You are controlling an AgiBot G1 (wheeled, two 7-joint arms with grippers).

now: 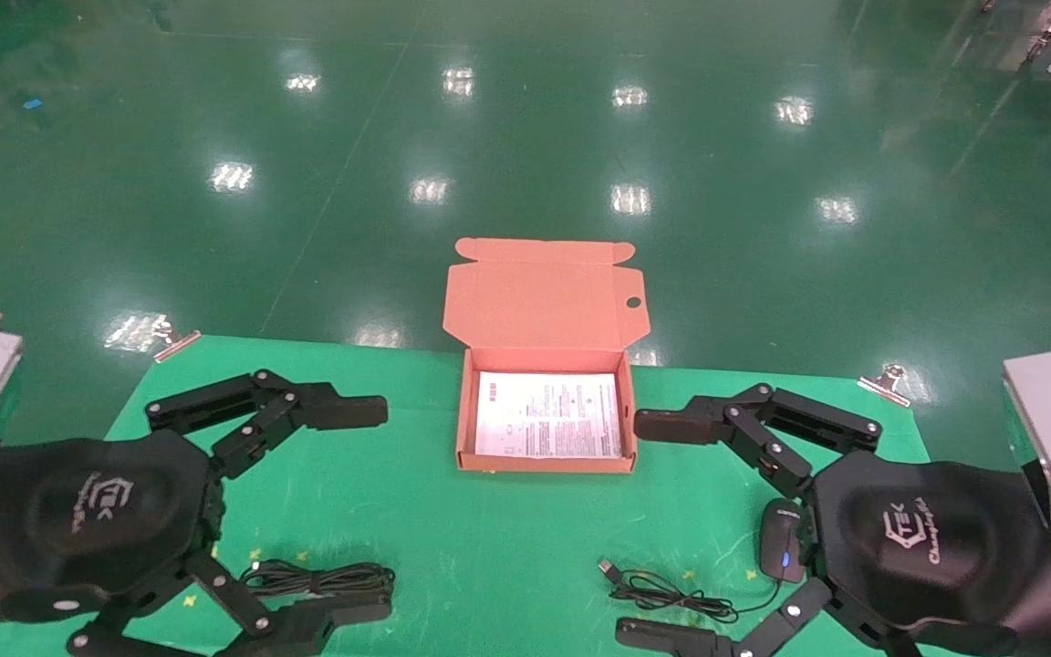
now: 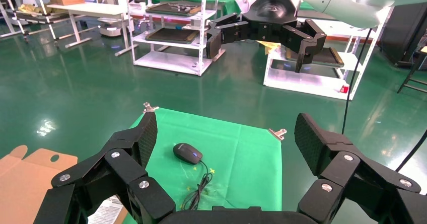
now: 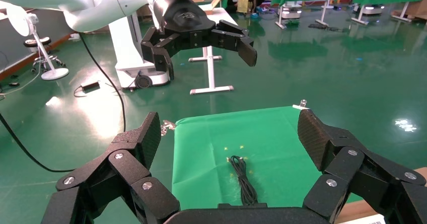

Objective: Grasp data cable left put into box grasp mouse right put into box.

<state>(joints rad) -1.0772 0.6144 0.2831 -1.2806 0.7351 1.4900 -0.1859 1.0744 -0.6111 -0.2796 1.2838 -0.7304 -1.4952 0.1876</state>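
Observation:
The salmon-orange box (image 1: 463, 422) stands open at the table's far middle, lid flap (image 1: 544, 297) raised, white printed sheet inside. The data cable (image 1: 320, 578), a narrow black coiled bundle, lies front left, beside the lower finger of my left gripper (image 1: 366, 511), which is open and empty above the cloth. The black mouse (image 1: 783, 540), blue light lit, lies front right, partly under my right gripper (image 1: 655, 529), also open and empty; its cord (image 1: 667, 595) trails left. The left wrist view shows the mouse (image 2: 187, 153). The right wrist view shows the cable (image 3: 241, 181).
A green cloth (image 1: 507, 547) covers the table, held by metal clips (image 1: 174, 342) at the far corners. Shiny green floor lies beyond the far edge. In the wrist views, white shelving (image 2: 171, 27) and stands show far off.

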